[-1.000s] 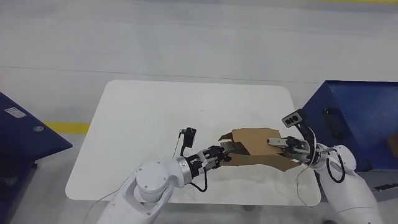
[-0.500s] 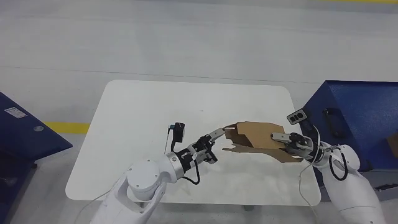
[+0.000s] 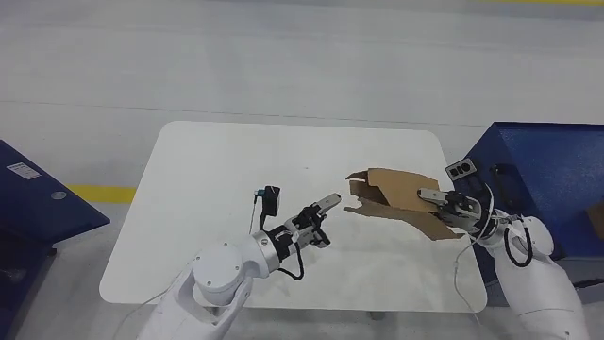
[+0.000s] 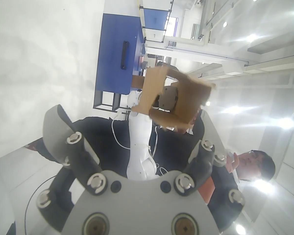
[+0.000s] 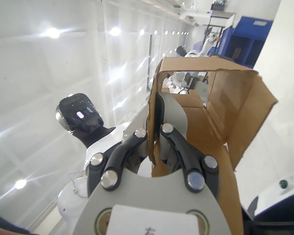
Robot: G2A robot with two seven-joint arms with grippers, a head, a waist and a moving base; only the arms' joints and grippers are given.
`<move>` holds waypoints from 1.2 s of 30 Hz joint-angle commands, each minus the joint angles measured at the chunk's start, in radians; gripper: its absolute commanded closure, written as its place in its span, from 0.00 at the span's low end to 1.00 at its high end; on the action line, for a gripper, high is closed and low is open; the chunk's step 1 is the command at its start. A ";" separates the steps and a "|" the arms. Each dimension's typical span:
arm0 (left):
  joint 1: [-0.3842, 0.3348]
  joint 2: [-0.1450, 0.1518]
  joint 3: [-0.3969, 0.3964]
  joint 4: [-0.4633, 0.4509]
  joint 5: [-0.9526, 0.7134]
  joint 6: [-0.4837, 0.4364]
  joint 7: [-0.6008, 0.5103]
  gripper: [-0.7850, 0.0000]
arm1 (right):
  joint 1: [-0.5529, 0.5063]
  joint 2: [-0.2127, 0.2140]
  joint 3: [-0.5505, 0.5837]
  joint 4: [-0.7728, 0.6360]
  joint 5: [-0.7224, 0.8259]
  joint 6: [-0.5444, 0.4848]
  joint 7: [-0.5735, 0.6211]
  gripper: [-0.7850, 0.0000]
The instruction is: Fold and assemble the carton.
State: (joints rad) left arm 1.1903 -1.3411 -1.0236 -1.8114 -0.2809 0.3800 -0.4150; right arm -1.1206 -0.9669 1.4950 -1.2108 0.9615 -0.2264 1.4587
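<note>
overhead view, 2 wrist views facing carton

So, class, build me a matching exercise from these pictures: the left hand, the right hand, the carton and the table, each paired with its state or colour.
Things:
1. left hand
2. right hand
3. carton
4. table

States or colours:
A. brown
B. shut on a carton wall
C. open and empty
D. white

Pairs: 1-C, 2-B, 3-A, 4-D
</note>
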 commanded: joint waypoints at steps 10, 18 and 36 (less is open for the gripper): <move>0.010 -0.015 0.053 -0.066 0.092 0.048 0.216 0.00 | 0.125 -0.014 -0.058 0.166 0.009 0.011 0.077 1.00; -0.015 -0.012 0.081 -0.112 0.231 0.100 0.224 0.00 | 0.103 -0.011 -0.046 0.105 0.007 0.062 0.053 1.00; -0.104 -0.034 0.171 -0.175 0.438 0.299 0.226 0.00 | 0.097 0.013 -0.063 0.082 -0.048 -0.027 0.077 1.00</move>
State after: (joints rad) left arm 1.0821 -1.3754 -0.8489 -1.9834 0.1654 0.6817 -0.1867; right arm -1.0237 -0.9544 1.4296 -1.1311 0.9074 -0.2535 1.5359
